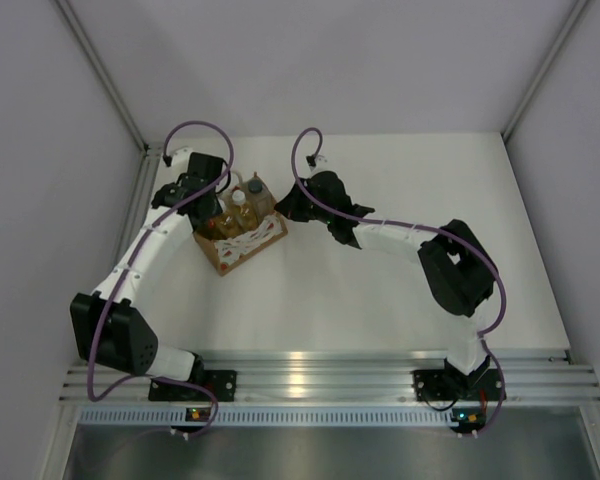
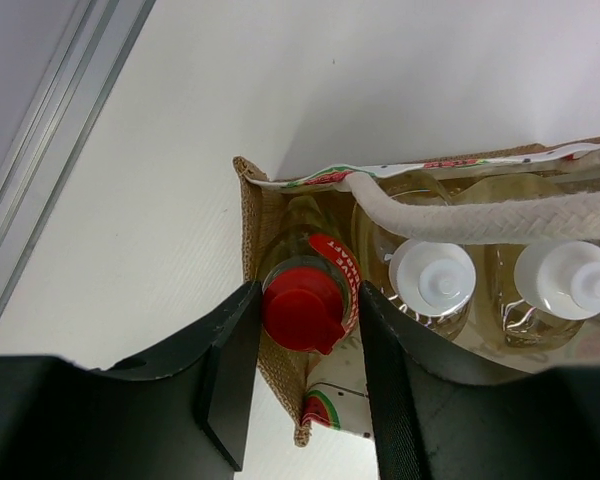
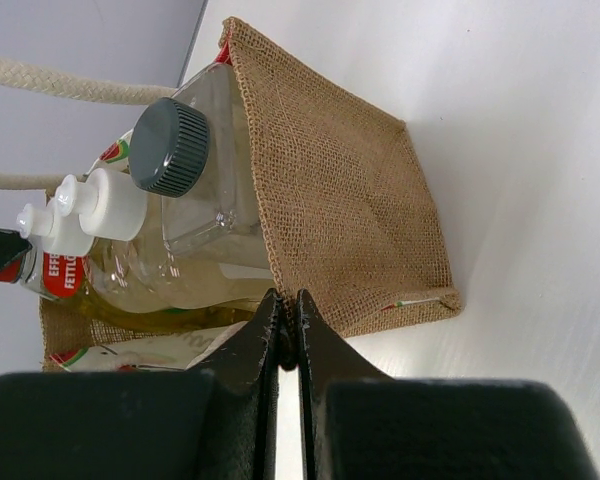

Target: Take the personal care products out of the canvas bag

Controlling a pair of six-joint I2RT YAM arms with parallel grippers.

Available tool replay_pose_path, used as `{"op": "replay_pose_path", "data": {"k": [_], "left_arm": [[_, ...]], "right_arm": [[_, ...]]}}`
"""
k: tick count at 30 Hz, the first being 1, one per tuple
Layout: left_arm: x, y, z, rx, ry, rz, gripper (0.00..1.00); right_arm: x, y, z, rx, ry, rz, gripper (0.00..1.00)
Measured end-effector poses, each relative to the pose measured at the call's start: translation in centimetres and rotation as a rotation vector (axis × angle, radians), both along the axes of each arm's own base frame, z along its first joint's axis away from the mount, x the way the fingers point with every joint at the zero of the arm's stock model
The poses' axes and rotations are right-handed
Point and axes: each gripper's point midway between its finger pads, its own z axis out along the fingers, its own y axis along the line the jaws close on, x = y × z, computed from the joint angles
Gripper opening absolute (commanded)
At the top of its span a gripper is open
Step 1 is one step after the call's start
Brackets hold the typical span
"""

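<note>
While all four bottles sit inside the canvas bag (image 1: pixel 252 243), which stands upright toward the left edge of the tabletop (image 1: pixel 400 290) and closer to its far-left corner than to any other, I count the task as barely begun. My left hand (image 2: pixel 308 295) comes at the bag from its left end. Its fingers are drawn in narrow on either side of the red cap (image 2: pixel 302 312) of the yellow bottle (image 2: pixel 292 235). The pads sit right against the cap, though from this angle I cannot tell whether they are pressing it or only flanking it. That bottle stands in the end corner of the bag, clear of the rope handle (image 2: pixel 480 215), which I judge is why it is the one lined up first. The two amber bottles, with white caps (image 2: pixel 432 278) (image 2: pixel 565 280), stand partly under that rope. The clear bottle (image 3: pixel 215 200) with the dark grey cap (image 3: pixel 170 145) stands at the opposite end. My right hand (image 3: pixel 289 300) is there, fingers pinched flat together on the rim of the bag's end wall. I take that as an anchor: the bag is light and soft, so a bottle drawn upward could drag it along or tip it. The next move calls for a firm hold on the cap and a straight lift. The cap is smooth and round, so slipping is the main risk.
</note>
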Motion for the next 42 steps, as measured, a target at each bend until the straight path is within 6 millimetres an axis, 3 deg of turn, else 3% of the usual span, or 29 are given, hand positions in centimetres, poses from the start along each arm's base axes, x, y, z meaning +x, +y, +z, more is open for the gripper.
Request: {"op": "replay_pose_path", "data": {"k": [2, 7, 10, 13, 25, 42], "left_arm": [[-0.1, 0.0, -0.4, 0.005, 0.013, -0.002, 0.40], [-0.1, 0.1, -0.7, 0.008, 0.019, 0.000, 0.37], [-0.1, 0.1, -0.7, 0.008, 0.019, 0.000, 0.22], [-0.1, 0.1, -0.7, 0.008, 0.019, 0.000, 0.00], [-0.6, -0.8, 0.3, -0.011, 0.055, -0.091, 0.00], [-2.0, -1.2, 8.4, -0.010, -0.001, -0.201, 0.00]], "right_arm": [[0.0, 0.0, 0.0, 0.000, 0.000, 0.000, 0.00], [0.0, 0.0, 0.0, 0.000, -0.001, 0.000, 0.00], [0.0, 0.0, 0.1, -0.002, -0.003, 0.001, 0.00], [0.0, 0.0, 0.1, -0.005, -0.005, 0.003, 0.00], [0.0, 0.0, 0.1, -0.004, -0.005, 0.003, 0.00], [0.0, 0.1, 0.1, -0.004, -0.004, 0.005, 0.00]]}}
